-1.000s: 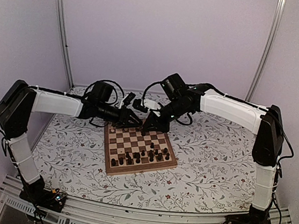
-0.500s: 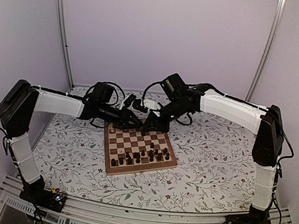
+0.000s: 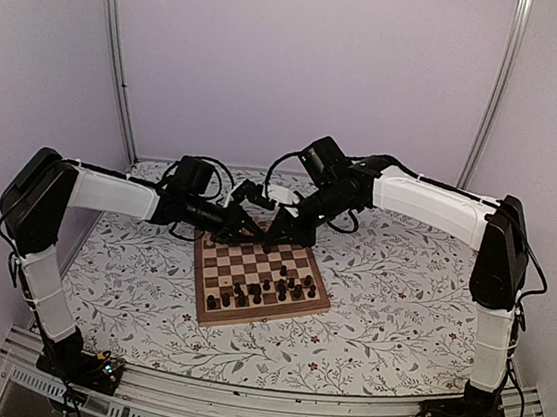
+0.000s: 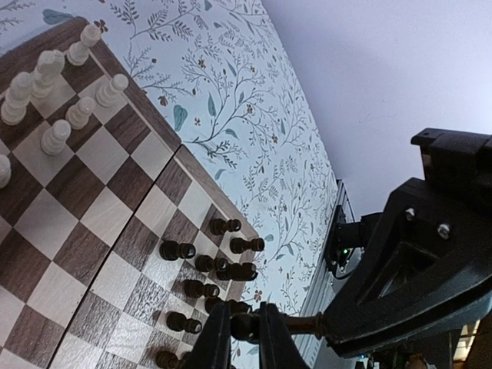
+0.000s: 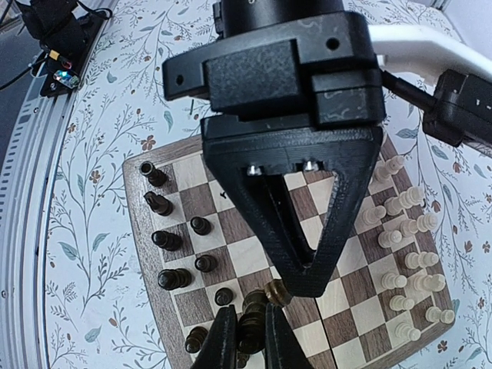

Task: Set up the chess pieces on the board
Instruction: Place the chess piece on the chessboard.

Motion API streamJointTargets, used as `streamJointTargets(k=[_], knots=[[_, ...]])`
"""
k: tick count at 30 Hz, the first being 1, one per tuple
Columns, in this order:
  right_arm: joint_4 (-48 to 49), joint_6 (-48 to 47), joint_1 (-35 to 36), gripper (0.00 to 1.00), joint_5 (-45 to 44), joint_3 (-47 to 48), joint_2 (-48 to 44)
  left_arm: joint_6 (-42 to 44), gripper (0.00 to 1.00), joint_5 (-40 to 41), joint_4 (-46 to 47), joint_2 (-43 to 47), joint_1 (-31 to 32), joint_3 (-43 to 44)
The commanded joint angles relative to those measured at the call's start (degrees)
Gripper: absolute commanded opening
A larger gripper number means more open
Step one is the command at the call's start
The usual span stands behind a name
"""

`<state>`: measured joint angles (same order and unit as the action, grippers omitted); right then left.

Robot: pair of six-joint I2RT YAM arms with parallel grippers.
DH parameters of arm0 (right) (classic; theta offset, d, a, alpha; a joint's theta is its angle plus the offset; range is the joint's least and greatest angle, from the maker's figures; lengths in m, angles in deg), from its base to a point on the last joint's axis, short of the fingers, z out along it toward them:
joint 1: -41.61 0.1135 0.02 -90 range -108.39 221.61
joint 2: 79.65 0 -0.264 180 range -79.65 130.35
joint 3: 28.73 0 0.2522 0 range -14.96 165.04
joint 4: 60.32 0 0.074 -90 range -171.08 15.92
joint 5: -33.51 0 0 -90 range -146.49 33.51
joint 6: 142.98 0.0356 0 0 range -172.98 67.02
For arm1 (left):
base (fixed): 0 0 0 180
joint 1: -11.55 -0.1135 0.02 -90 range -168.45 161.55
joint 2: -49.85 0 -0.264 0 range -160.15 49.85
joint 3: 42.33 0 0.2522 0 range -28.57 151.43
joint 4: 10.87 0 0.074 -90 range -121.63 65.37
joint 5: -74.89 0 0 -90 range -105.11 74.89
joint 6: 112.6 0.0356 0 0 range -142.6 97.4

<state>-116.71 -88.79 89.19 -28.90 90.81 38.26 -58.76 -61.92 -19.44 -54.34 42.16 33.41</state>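
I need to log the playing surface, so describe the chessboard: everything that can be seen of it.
The board is a square wooden chessboard, with dark brown and cream squares inside a light brown rim. A straight seam crosses its middle, as on a folding board. It lies flat on the floral table cover, turned slightly askew to the table's edge. Dark pieces stand crowded on its near side and pale pieces along its far side. Most of the middle squares are bare.

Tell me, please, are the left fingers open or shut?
Shut on a dark chess piece; the left wrist view shows both fingers against it.
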Motion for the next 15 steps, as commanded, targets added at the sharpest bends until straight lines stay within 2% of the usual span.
streamJointTargets(k=[1,7,11,15], knots=[[-0.6,-0.1,0.3,0.04,0.4,-1.2,-1.4,3.5,0.09,1.5,-1.9,2.1,0.0,1.6],[3.6,-0.5,-2.1,0.04,0.3,-11.8,-7.4,14.8,0.07,16.1,-10.3,7.4,2.1,3.6],[5.2,0.1,-6.1,0.04,2.7,-16.1,-10.6,23.6,0.06,32.0,-14.0,8.5,7.9,4.7],[8.6,1.1,-8.9,0.04,3.5,-21.3,-14.9,29.2,0.05,41.8,-15.9,6.8,13.9,5.7]])
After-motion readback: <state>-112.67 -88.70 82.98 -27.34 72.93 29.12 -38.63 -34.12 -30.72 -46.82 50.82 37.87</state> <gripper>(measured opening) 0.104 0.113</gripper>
